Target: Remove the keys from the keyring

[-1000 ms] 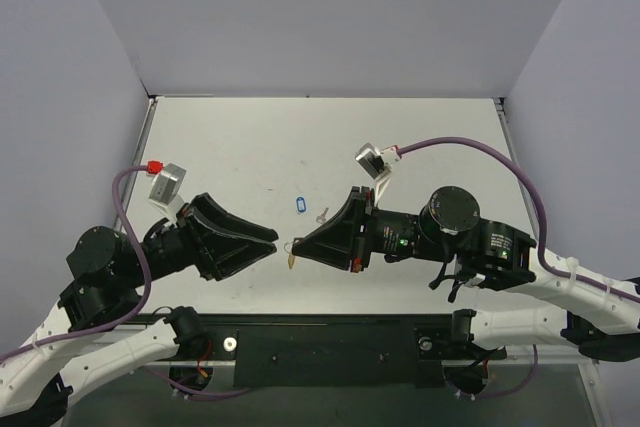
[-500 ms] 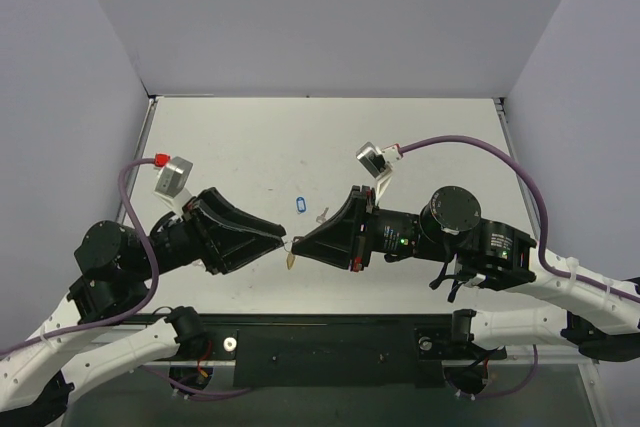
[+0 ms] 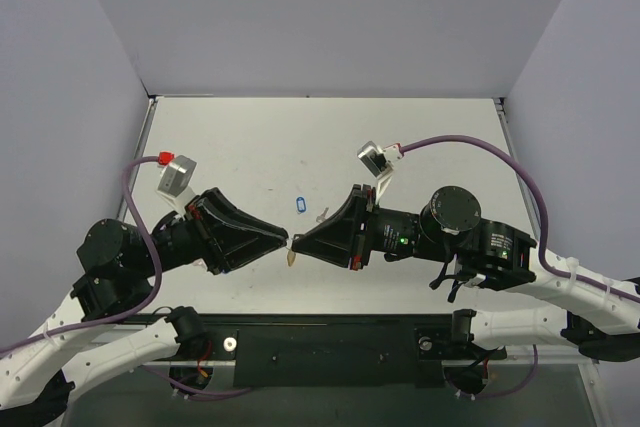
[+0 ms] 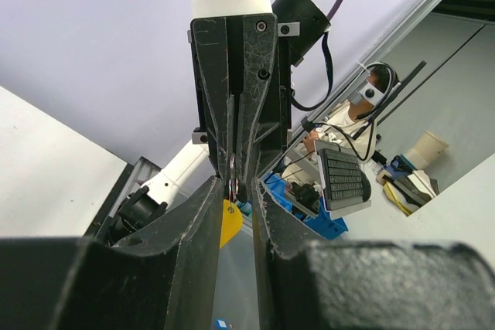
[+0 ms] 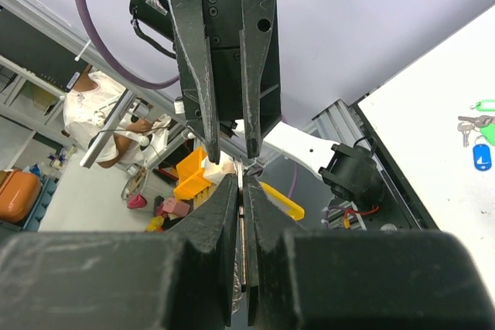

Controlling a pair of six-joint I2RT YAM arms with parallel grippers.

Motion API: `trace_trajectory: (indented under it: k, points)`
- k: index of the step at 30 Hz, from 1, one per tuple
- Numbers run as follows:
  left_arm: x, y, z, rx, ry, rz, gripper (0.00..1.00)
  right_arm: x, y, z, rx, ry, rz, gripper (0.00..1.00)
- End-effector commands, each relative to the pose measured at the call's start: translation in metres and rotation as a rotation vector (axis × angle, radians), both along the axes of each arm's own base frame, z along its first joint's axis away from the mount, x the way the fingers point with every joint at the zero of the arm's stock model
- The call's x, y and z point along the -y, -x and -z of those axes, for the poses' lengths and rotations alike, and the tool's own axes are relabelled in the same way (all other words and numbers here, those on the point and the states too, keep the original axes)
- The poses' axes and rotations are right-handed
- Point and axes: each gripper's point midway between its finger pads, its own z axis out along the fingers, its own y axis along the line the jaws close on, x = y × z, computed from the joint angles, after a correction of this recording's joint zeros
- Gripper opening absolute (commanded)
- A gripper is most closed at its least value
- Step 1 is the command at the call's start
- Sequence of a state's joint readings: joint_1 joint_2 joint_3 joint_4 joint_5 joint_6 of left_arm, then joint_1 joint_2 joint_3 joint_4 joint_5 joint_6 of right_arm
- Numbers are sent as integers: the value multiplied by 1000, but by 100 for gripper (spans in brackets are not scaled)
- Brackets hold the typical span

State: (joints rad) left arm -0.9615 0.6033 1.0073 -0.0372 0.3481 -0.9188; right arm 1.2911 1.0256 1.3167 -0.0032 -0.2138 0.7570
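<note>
**A:** What is going on nearest the arm bases?

**B:** The black two-finger left gripper and the black two-finger right gripper are facing each other tip to tip. They are hovering over the near part of the flat white table.

**A:** Is the right one holding anything?

**B:** Yes. Its jaws are pressing together on the thin metal ring of the small yellow-orange oval plastic keyring. The tag itself is hanging free just below the fingertips.

**A:** And the left one?

**B:** Its jaws are standing partly apart, one on each side of that ring. In its own wrist view a narrow gap is showing between the fingers, so it is not pinching anything.

**A:** Is a key hanging on that ring?

**B:** I cannot tell, because the ring is too thin and the fingers are crowding it.

**A:** What is lying farther out?

**B:** Just beyond the gripper tips, tiny silver metal keys are lying flat on the table. A small blue oval plastic tag is lying just beside them, and a small green plastic tag is lying on their other side. None of these is touching either gripper.

**A:** And past those?

**B:** Plain pale walls are enclosing the far side of the table.
</note>
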Motion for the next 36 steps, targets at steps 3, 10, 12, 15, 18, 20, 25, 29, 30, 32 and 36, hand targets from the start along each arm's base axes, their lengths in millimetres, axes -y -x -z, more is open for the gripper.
trace_trajectory:
  k: [3, 10, 12, 15, 18, 20, 25, 29, 30, 32, 36]
  points:
    - [1, 7, -13, 31, 39, 40, 30, 7, -1, -30, 36, -97, 21, 0]
    - [1, 7, -13, 31, 40, 41, 19, 7, -1, -29, 35, -95, 18, 0]
    - [2, 7, -12, 31, 37, 43, 14, 7, 0, -30, 35, -98, 15, 0]
    - [2, 7, -12, 32, 37, 41, 0, 5, 5, -31, 32, -109, -12, 0]
    - [1, 5, -12, 29, 32, 31, 0, 3, 8, -31, 27, -109, -31, 0]
    - [0, 2, -7, 20, 9, 6, 0, 3, 8, -31, 24, -110, -35, 0]
    - [-5, -1, -8, 23, 7, -25, 0, 4, 6, -32, 23, -114, -20, 11]
    - [-6, -1, -9, 22, 7, -35, 0, 5, 5, -32, 24, -115, -18, 13]
    - [-7, -2, -9, 21, 10, -41, 0, 5, 6, -32, 22, -114, -18, 13]
    - [-9, -1, -10, 24, 12, -43, 0, 5, 6, -32, 21, -114, -18, 13]
    - [-9, -1, -10, 24, 12, -46, 0, 5, 5, -31, 21, -113, -12, 13]
